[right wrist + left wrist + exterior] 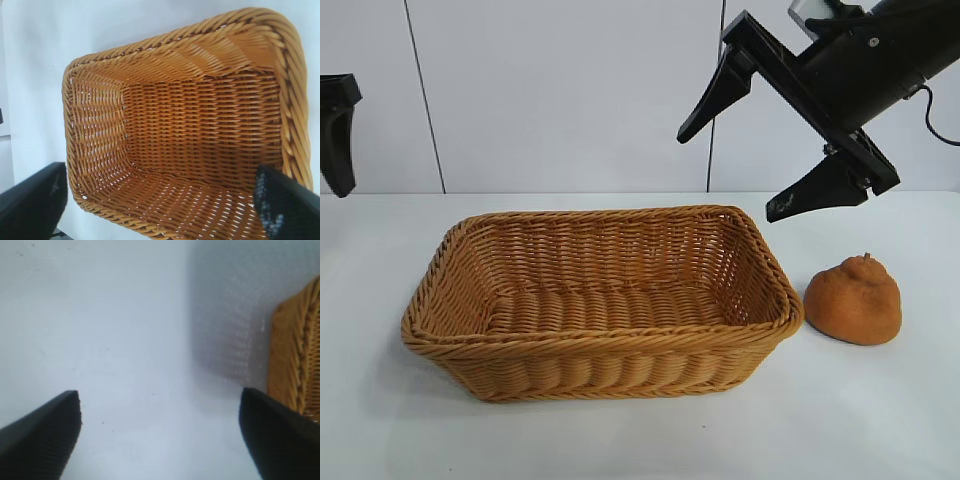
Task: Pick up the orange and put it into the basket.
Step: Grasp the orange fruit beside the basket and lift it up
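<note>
Risk-wise, I'd guess the right pincer (775, 165), hanging wide open and empty high over the far right corner of the basket (600, 345), could clip the braided rim on its way down, since the orange (853, 300) sits on the counter (880, 420) just beside that right end. Fruit's lumpy, rough and knobbed on top, so it might roll or slip. Left pincer (160, 432) is parked far left, open too.
</note>
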